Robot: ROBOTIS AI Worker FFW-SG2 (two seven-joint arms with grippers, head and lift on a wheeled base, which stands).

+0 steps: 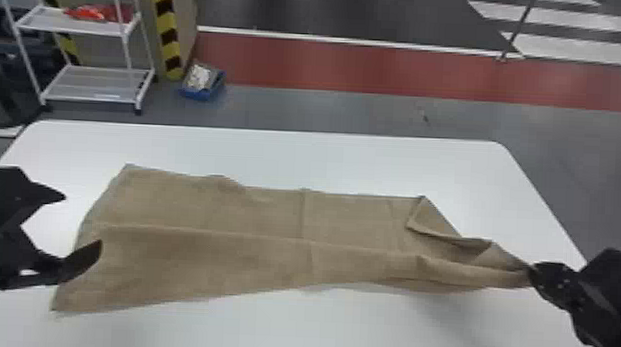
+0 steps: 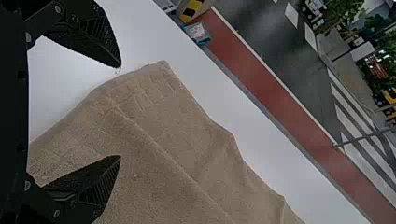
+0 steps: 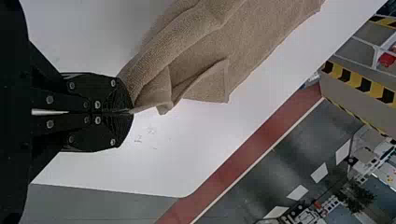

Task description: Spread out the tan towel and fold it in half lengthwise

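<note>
head view above table (image 1: pixel 325 158), facing forward and down, sideways wrist views nearer, all sharing towel (image 1: pixel 211 256)

This looks like a workshop, with a hazard-striped pillar (image 1: pixel 165 31), red floor lane (image 1: pixel 379 71) and white rack (image 1: pixel 90 83).

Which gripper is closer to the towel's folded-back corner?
Right: the right gripper pinches the tan towel near that corner; the left gripper is open at the towel's other end.

Plain tan towel (image 1: pixel 211 256), white tabletop (image 1: pixel 300 157), black left hand (image 1: pixel 83 219), black right hand (image 1: pixel 531 273), yellow-and-black striped post (image 1: pixel 165 28), red floor band (image 1: pixel 354 70)
</note>
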